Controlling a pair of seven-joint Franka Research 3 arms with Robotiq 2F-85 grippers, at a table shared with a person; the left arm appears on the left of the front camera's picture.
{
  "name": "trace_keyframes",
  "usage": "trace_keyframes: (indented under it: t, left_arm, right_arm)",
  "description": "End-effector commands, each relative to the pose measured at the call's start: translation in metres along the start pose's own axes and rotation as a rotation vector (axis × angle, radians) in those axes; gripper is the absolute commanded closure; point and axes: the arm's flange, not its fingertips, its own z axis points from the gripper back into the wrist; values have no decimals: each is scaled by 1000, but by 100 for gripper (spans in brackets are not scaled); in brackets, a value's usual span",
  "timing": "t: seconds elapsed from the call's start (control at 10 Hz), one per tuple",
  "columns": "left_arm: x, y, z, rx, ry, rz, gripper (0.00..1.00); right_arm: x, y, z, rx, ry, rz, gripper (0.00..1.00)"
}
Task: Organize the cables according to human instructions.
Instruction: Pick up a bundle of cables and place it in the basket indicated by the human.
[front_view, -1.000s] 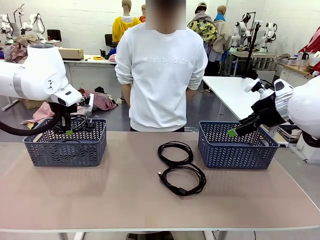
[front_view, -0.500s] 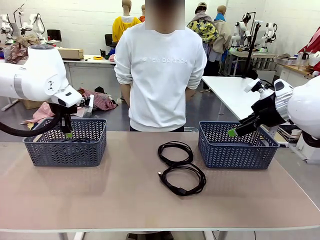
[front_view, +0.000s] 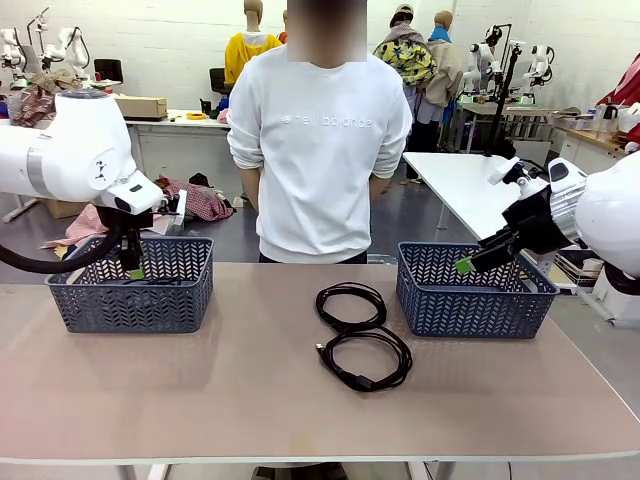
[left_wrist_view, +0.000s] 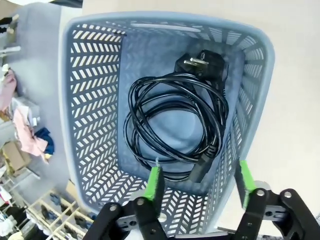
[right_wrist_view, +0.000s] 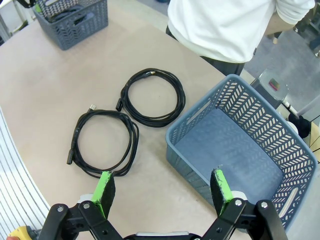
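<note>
Above left basket (left_wrist_view: 90, 100), left pincer (left_wrist_view: 198, 174) hangs spread, gripping nothing. A coiled cable (left_wrist_view: 134, 125) lies flat on the basket floor, so it looks delivered. The right pincer (right_wrist_view: 162, 192), also spread, is poised near right basket (right_wrist_view: 235, 150), which is bare. Near coil (right_wrist_view: 132, 142) and far coil (right_wrist_view: 180, 97) lie close together on desk (right_wrist_view: 50, 75) between the baskets, probably awaiting word from the person (front_view: 320, 150).

Two coiled cables (front_view: 352, 330) block the frame's centre, between the left basket (front_view: 130, 300) and the right basket (front_view: 470, 310). The lower half of the table (front_view: 200, 410) is bare and open for passage. A person (front_view: 320, 150) closes off the far edge at upper centre.
</note>
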Motion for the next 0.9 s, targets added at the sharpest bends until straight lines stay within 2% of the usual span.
trace_keyframes:
  t: [0.0,0.1,0.6,0.8]
  left_arm:
    - [-2,2,3,-21,-15,9,5]
    - [-2,2,3,-22,-18,12,0]
    - [-6,1,1,-17,-47,40,0]
    - [-1,0,-1,-13,-12,18,0]
  right_arm:
    - [0,-1,0,6,-8,-7,0]
    - [0,-1,0,6,-8,-7,0]
    - [0,-1,0,6,-8,-7,0]
    - [0,-1,0,6,-8,-7,0]
